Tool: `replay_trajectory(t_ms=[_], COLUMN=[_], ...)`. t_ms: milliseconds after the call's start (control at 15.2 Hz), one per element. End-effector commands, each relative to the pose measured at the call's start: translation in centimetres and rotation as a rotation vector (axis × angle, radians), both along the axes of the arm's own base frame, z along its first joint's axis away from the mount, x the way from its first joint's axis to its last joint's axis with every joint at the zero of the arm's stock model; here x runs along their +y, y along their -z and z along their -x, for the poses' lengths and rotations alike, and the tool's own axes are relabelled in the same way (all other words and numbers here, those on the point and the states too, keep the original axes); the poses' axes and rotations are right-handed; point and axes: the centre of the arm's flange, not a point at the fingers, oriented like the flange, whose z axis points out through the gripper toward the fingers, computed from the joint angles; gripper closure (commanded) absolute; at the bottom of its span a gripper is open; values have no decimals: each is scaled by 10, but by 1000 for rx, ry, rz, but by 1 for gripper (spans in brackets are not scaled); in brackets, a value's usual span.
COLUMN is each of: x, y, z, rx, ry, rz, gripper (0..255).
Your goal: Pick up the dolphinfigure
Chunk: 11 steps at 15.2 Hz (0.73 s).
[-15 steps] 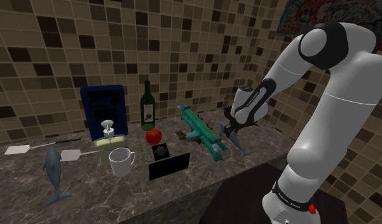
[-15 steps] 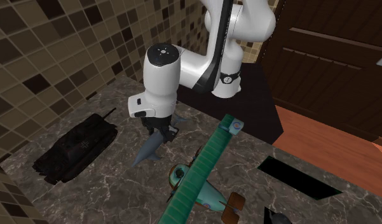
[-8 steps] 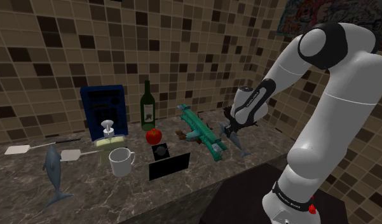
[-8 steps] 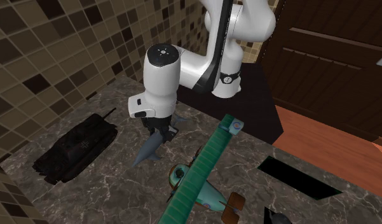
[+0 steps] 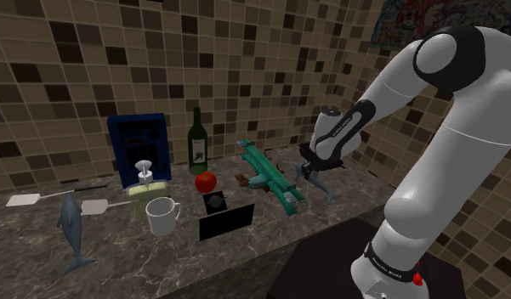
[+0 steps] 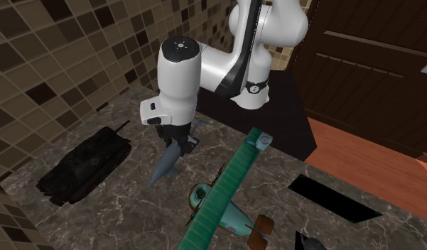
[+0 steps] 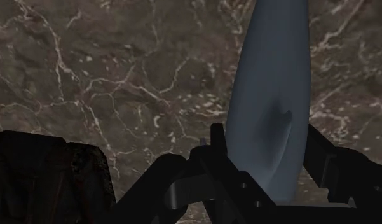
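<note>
No writing can be read anywhere.

The dark green glass bottle (image 5: 196, 140) standing by the tiled wall carries a pale paper label (image 5: 196, 155) on its belly, but the marks on it are too small to make out. A thin line of light lettering on a dark band (image 5: 389, 260) runs around the lowest segment of the white robot arm (image 5: 440, 161) in the shoulder view, and it cannot be read either. In the second exterior view a small round emblem (image 6: 256, 88) sits on a dark joint of that arm, its content unclear. A colourful picture (image 5: 405, 19) hangs high on the tiled wall, with no legible words.
</note>
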Motion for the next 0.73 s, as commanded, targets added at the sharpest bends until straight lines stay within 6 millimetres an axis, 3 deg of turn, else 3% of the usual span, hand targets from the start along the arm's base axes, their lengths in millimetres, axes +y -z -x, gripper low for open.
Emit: replay_trajectory(t_ms=[0, 528, 660], x=[0, 0, 0], y=[-12, -55, -55], z=[-1, -1, -1], rx=[0, 0, 0], ry=[0, 0, 0], rz=[0, 0, 0], gripper=[255, 255, 255])
